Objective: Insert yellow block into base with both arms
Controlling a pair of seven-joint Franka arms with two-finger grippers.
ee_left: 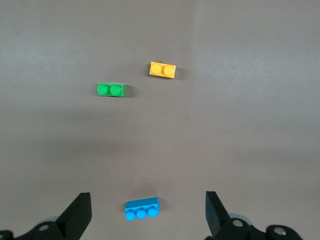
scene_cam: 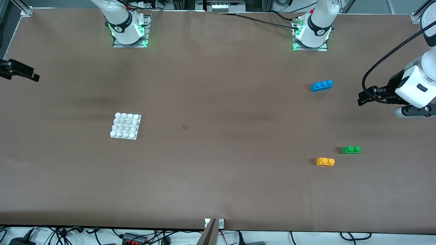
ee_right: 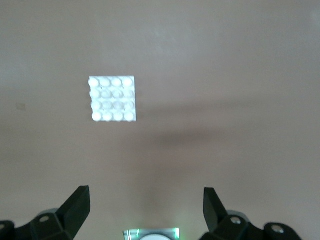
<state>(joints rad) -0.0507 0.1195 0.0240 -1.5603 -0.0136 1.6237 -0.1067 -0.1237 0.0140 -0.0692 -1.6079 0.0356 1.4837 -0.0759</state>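
The yellow block (scene_cam: 325, 161) lies on the brown table toward the left arm's end, and also shows in the left wrist view (ee_left: 163, 69). The white studded base (scene_cam: 126, 126) lies toward the right arm's end with nothing on it, and shows in the right wrist view (ee_right: 112, 98). My left gripper (scene_cam: 362, 97) hangs open and empty in the air at the table's left-arm end (ee_left: 147, 197). My right gripper (scene_cam: 34, 75) hangs open and empty at the other end (ee_right: 146, 192), well away from the base.
A green two-stud brick (scene_cam: 351, 149) lies beside the yellow block (ee_left: 110, 90). A blue three-stud brick (scene_cam: 322, 85) lies farther from the front camera (ee_left: 142, 209). The arms' bases (scene_cam: 129, 32) (scene_cam: 310, 34) stand along the table's back edge.
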